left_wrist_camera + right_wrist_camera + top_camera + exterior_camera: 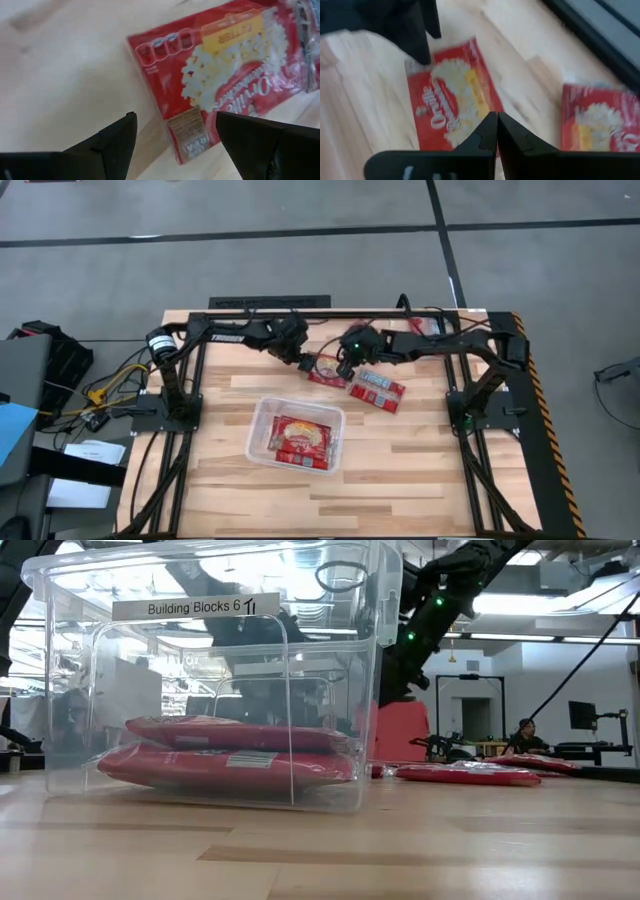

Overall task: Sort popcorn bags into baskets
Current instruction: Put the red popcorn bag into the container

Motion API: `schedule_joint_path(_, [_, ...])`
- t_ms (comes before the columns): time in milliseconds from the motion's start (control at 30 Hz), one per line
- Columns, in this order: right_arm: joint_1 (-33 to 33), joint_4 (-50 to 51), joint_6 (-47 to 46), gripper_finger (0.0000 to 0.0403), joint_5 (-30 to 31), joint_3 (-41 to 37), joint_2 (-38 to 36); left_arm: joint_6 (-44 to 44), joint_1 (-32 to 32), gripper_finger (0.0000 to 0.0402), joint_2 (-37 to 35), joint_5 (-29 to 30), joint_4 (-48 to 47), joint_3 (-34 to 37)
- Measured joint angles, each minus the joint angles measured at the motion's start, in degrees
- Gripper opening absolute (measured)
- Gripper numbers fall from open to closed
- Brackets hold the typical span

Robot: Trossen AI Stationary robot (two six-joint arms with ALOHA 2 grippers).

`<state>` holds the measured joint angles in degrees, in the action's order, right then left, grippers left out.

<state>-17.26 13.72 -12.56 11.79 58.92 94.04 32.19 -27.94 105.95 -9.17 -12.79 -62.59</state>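
Red flat popcorn packets: at least three loose on the wooden surface point(420, 480), two in one clear plastic tub point(256, 442).
Left hand point(175, 137) spread wide over one loose packet point(327, 369); right hand point(497, 131) nearly closed, empty; second packet point(377, 391) beside.

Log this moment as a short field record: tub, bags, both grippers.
tub: clear plastic tub near the table's middle, labelled "Building Blocks"
bags in tub: red popcorn bags, stacked flat
bags outside: one popcorn bag between the grippers; another bag lying beside it on the table; at least one more at the back by the frame
left gripper: open, just above the first bag's edge
right gripper: nearly closed, over the same bag, holding nothing
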Motion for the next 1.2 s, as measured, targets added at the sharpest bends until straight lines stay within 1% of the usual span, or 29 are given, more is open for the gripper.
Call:
schedule_joint_path(100, [-0.2, -4.0, -1.4, 0.0020, -0.1, -3.4, 0.0, 2.6, 0.0, 0.0259, 0.0, -1.2, 7.2, 2.7])
schedule_joint_path(167, [-0.5, -7.6, -2.1, 0.0013, -1.1, -5.9, 0.0, 3.8, 0.0, 0.0259, 0.0, -2.7, 9.9, 3.8])
schedule_joint_path(333, [-1.4, -17.2, -2.7, 0.0013, -2.8, -10.8, 0.0, 4.4, 1.0, 0.0259, 0.0, -2.4, 11.6, 5.6])
schedule_joint_path(467, [-2.8, -20.1, -3.9, 0.0027, -2.9, -12.7, 0.0, 7.2, 1.1, 0.0257, -0.1, -2.6, 14.7, 7.7])
schedule_joint_path(567, [-3.4, -22.9, -4.0, 0.0027, -2.9, -13.9, 0.0, 7.0, 1.4, 0.0243, -0.1, -2.3, 15.2, 8.0])
schedule_joint_path(667, [-3.5, -23.0, -4.0, 0.0016, -3.0, -14.3, 0.0, 7.1, 1.6, 0.0213, -0.1, -1.9, 15.4, 8.0])
schedule_joint_path(800, [-3.5, -23.6, -4.1, 0.0009, -2.9, -14.3, 0.0, 7.5, 2.2, 0.0157, 0.0, 0.0, 15.3, 8.1])
schedule_joint_path(1067, [-3.3, -22.9, -5.6, 0.0036, -2.9, -14.3, 0.0, 8.2, 2.3, 0.0015, 0.1, 2.3, 15.2, 8.1])
schedule_joint_path(1200, [-2.6, -22.6, -5.6, 0.0033, -3.0, -14.3, -0.2, 10.0, 2.3, 0.0002, -0.6, 1.0, 15.0, 8.2])
